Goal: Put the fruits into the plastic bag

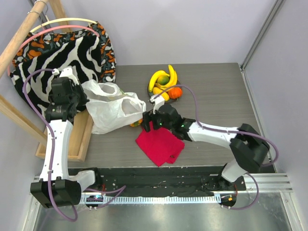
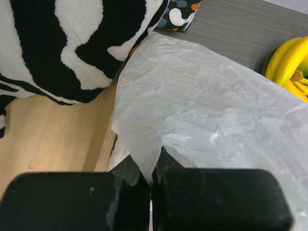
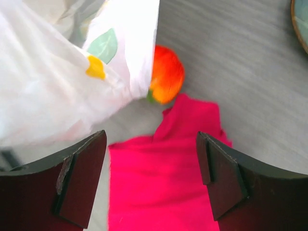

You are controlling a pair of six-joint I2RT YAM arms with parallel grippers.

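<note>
**One high view, two close wrist views**

The top external camera looks down from high behind the near edge of the table (image 1: 216, 86) and takes in all of it. The left wrist camera sits close behind the left gripper (image 2: 151, 178), facing across the plastic bag (image 2: 216, 110) toward the bananas (image 2: 286, 57) and zebra fabric (image 2: 72, 43). The right wrist camera looks down past the right gripper (image 3: 150, 144), near the red cloth (image 3: 163, 187). All three views share the plastic bag.

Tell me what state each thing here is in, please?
Plastic bag, crumpled, held up by one edge.
Left tool, shut on the bag's edge.
Right tool, open, empty, over the red cloth.
Round orange-red fruit, outside the bag, by its edge.
Bananas, piled outside the bag.
</note>
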